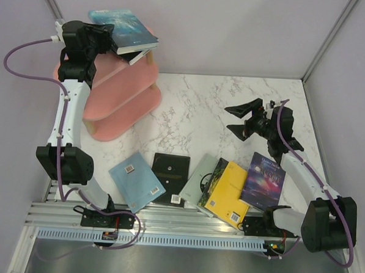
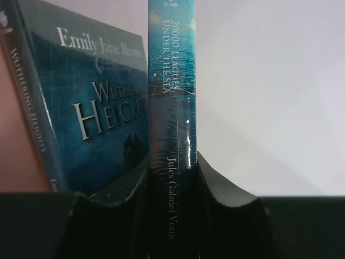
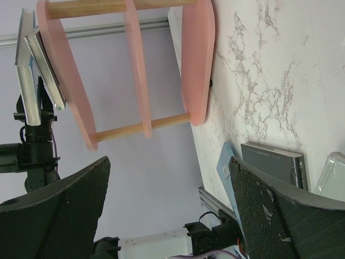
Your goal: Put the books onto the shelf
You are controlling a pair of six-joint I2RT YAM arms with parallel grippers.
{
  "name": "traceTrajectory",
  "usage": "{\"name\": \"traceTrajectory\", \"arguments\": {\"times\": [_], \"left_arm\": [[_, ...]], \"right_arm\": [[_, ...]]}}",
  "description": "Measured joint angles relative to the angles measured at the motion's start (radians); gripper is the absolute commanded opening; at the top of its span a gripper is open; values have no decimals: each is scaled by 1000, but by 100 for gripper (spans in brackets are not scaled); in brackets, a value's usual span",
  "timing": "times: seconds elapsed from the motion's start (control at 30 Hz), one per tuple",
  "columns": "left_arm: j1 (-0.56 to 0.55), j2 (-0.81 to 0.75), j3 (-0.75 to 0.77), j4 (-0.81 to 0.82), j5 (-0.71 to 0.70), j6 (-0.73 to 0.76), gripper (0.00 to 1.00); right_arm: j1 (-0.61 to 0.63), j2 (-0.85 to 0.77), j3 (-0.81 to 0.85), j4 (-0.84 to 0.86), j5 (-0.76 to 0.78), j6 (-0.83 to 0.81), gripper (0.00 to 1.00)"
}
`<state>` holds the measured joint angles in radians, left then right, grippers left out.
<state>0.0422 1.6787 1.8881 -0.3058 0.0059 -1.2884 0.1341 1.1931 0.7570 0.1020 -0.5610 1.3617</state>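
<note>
- Nearest the bases, six books (image 1: 229, 186) lie loose on the table (image 1: 196, 100), none shelved yet.
- Mid-table, the right gripper (image 1: 247, 123) hangs spread wide, empty.
- Far back, the left gripper (image 1: 107, 38) pinches the teal book (image 1: 118, 20) over the shelf (image 1: 127, 88) top.
- A dark book (image 2: 91, 118) apparently lies there already.

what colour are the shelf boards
Pink; the shelf shows best in the right wrist view.

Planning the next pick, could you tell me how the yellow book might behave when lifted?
The yellow book looks thin, so it is probably light and somewhat bendy. It rests partly on a darker book, so a push may slide both.
</note>
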Motion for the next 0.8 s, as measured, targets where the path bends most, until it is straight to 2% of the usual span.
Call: {"name": "traceTrajectory", "arguments": {"times": [0.4, 0.63, 0.7, 0.8], "left_arm": [[-5, 1, -7, 35, -87, -33, 2], [-20, -11, -32, 33, -129, -32, 22], [-25, -20, -46, 33, -135, -33, 35], [-27, -21, -46, 31, -134, -30, 40]], "right_arm": [[19, 26, -6, 20, -8, 0, 93], [33, 65, -6, 39, -11, 2, 93], [35, 77, -6, 48, -11, 4, 92], [39, 96, -6, 62, -11, 7, 92]]}}
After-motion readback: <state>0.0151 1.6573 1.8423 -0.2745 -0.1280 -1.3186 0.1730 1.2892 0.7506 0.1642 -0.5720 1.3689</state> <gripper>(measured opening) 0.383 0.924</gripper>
